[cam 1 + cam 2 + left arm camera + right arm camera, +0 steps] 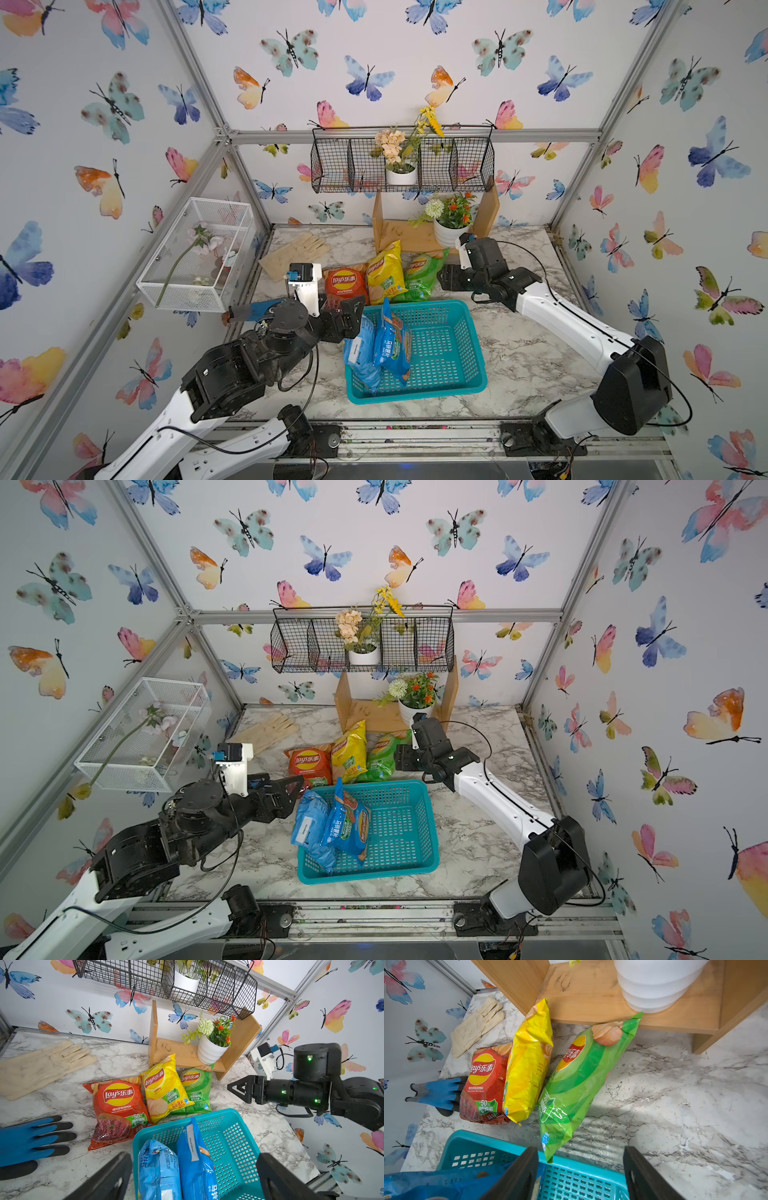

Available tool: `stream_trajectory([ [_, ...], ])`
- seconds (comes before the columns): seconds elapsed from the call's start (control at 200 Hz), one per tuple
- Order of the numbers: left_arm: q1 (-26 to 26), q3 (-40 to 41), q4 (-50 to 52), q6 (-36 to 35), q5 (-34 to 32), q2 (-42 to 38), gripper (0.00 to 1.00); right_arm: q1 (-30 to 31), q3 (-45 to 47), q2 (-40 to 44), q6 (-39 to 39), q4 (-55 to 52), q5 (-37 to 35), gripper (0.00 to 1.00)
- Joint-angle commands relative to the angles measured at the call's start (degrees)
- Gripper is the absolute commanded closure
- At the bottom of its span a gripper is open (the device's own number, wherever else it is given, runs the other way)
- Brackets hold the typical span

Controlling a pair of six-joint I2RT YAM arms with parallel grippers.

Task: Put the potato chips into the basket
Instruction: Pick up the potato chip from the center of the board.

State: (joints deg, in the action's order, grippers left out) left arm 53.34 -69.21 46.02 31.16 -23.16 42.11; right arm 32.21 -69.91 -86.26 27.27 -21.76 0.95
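Note:
The teal basket (476, 332) (430, 837) stands mid-table with two blue chip bags (392, 345) (197, 1159) upright against its left wall. Behind it on the marble lie the red bag (345, 284) (118, 1107), the yellow bag (384, 272) (527, 1072) and the green bag (422, 276) (577, 1082). My left gripper (351, 318) (194, 1156) is open at the basket's far-left corner, above the blue bags and touching nothing. At the basket's far rim my right gripper (446, 279) (580, 1151) is open and empty, just right of the green bag.
A beige glove (297, 253) and a blue glove (27, 1140) lie at the left. A wooden shelf (399, 237) with a potted plant (451, 232) stands behind the bags. Black wire wall basket (457, 164) hangs above; a white mesh box (195, 253) juts from the left wall.

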Motion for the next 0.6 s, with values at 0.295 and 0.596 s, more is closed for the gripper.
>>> stream_trajectory([
  [0.295,-0.18,2.67,-0.59,2.31,0.00,-2.88,0.01,-6.01,1.93,-7.41,13.99,17.23,1.81,0.27],
  [0.596,-0.19,4.52,0.56,4.69,0.23,-5.42,0.01,-6.45,1.55,-14.10,22.24,27.10,1.11,0.28],
])
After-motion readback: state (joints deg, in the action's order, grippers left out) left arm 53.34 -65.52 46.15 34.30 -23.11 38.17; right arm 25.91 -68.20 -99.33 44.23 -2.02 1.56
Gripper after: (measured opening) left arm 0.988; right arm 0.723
